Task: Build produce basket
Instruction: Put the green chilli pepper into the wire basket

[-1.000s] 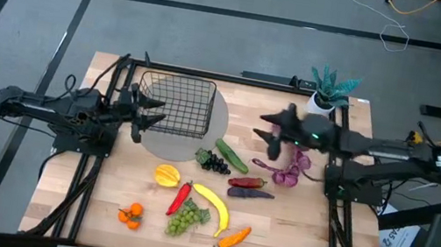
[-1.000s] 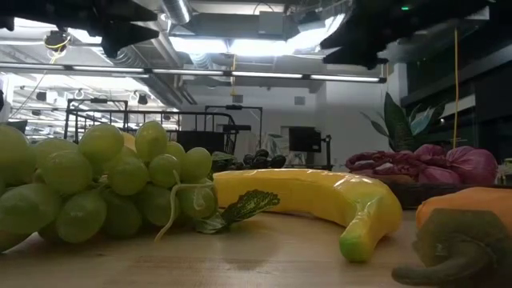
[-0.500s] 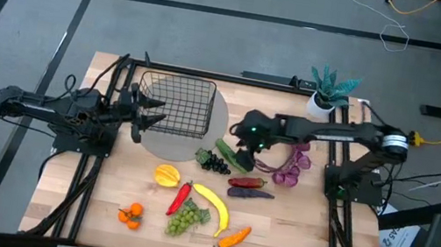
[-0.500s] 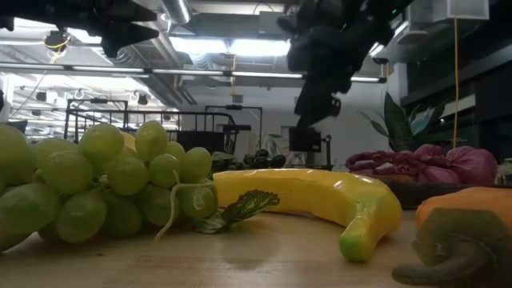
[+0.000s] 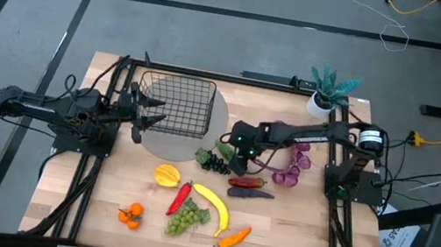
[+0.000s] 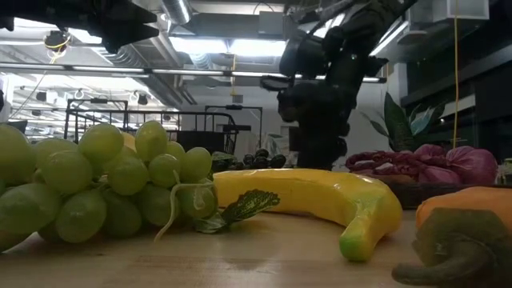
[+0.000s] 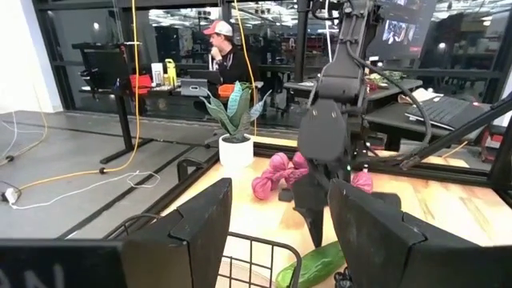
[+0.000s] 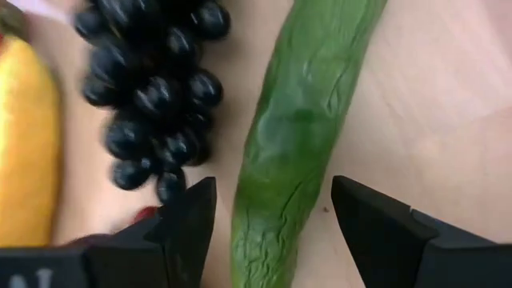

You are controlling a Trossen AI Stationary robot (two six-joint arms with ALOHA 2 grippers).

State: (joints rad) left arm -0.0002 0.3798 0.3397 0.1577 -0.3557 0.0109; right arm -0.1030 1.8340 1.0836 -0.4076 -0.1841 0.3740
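Black wire basket (image 5: 176,103) sits empty at table's rear left; left gripper (image 5: 143,116) waits just beside it, fingers spread. Nothing loaded yet, all produce left on wood: oranges (image 5: 131,214), red chili (image 5: 180,197), green grapes (image 5: 185,217), banana (image 5: 215,206), orange chili, dark grapes (image 5: 213,161), eggplant (image 5: 250,193). Right gripper (image 5: 237,148) hangs low over cucumber (image 8: 298,128), fingers spread astride it, not pinching. Looks like first pick.
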